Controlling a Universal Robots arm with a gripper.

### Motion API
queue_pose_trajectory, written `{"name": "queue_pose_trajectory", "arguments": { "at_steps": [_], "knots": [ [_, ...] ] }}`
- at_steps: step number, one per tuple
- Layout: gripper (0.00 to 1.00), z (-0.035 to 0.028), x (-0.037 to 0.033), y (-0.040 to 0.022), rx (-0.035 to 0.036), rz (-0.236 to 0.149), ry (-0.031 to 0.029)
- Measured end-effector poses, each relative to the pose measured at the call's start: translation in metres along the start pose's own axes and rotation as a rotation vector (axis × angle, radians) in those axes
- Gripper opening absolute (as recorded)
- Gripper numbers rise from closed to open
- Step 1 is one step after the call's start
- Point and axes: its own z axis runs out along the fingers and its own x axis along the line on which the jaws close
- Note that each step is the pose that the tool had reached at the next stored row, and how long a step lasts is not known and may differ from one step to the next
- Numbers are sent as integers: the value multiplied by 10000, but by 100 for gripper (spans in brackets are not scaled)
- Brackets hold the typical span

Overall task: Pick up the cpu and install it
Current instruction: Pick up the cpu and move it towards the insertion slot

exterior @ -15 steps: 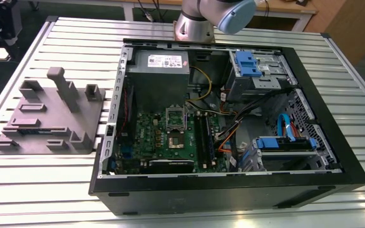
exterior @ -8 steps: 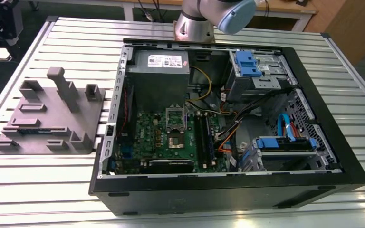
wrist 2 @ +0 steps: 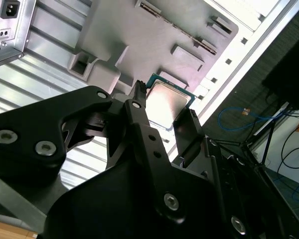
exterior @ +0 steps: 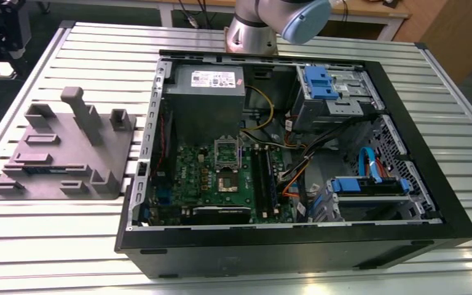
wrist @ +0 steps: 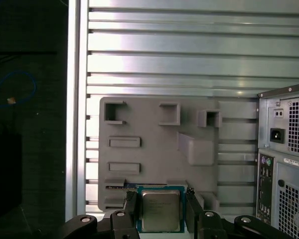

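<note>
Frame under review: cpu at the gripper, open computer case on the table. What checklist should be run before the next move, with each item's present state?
1. cpu between the gripper fingers: ok, one finger on each opposite edge in both wrist views.
2. cpu square in the grip: ok, its edges run parallel to the fingers in the first wrist view.
3. cpu clear of the grey fixture plate: ok, apparently; the plate looks well beyond it.
4. Socket on the motherboard open: ok, its load plate is raised in the exterior view.
5. Cables off the socket: ok, they lie to the exterior view's right of it.
</note>
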Motion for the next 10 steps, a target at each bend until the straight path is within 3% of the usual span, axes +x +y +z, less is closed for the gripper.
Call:
{"name": "queue_pose_trajectory", "arguments": {
  "at_steps": [10],
  "knots": [
    [47,1,-24,0,-1,0,0]
  ]
}}
